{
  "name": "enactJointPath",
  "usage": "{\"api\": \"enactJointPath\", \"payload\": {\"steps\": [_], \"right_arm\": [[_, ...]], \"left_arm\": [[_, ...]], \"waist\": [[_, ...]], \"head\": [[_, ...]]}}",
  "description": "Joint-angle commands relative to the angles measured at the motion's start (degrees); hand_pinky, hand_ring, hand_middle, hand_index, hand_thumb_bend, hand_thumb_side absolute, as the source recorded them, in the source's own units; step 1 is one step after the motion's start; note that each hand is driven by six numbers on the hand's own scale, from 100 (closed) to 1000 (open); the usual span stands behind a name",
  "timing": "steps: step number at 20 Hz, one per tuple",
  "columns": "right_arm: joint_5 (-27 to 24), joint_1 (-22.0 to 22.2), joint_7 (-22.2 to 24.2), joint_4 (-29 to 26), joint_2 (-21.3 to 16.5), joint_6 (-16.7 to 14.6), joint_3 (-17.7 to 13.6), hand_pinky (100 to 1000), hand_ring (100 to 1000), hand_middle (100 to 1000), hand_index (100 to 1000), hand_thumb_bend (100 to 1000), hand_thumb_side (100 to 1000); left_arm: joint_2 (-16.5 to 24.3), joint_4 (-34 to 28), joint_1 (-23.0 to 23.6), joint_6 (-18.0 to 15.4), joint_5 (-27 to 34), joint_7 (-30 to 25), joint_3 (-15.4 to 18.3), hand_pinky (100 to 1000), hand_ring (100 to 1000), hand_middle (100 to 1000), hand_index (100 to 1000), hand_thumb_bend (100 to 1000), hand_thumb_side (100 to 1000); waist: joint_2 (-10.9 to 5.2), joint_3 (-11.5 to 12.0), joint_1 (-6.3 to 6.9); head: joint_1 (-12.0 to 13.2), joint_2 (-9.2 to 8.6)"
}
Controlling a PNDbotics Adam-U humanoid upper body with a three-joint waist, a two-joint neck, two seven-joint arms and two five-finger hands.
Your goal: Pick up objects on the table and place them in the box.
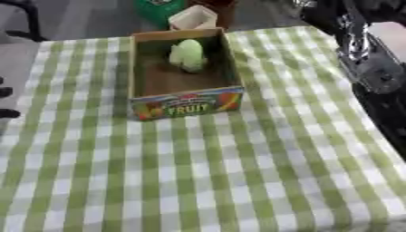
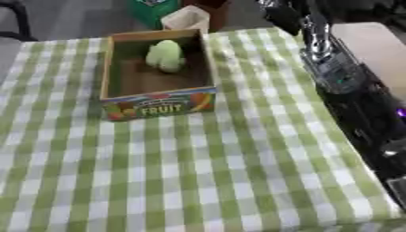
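Box: the cardboard box marked FRUIT sits on the far middle of the checked tablecloth, open at the top, its printed wall facing you.
Green object: a pale green rounded thing already lies inside the box, toward the back wall — what it is, you can't make out from here.
Cloth: nothing else to pick shows on the cloth in either view, so by the look of it your job is close to done.
Handling: it looks light, smooth and lumpy — probably a toy fruit or a soft piece. If you must take it again, close on its broad middle from above, not on the narrow top where it could slip.
Right arm: the black and silver arm runs along the right edge of the table; the state of its fingers can't be told.
Left hand: only dark bits at the left edge — it is released, not clenched.
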Motion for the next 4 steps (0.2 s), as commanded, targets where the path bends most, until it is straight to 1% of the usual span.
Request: {"api": "enactJointPath", "payload": {"steps": [1,4], "right_arm": [[-1.8,0.2,-1.0,-1.2,-2.3,-0.1,-1.3,653,757,705,742,100,415],[-2.9,0.7,-1.4,-0.9,-2.2,-0.2,-1.5,651,754,703,741,100,432]], "left_arm": [[1.1,-0.9,-0.5,-0.1,-0.2,0.2,0.7,598,787,737,732,148,168],[1.0,-0.9,-0.4,-0.1,-0.2,0.4,0.8,597,786,737,731,150,170]], "waist": [[-0.76,-0.1,-0.06],[-0.73,-0.2,-0.11]], "head": [[0.2,-0.51],[0.3,-0.48]]}}
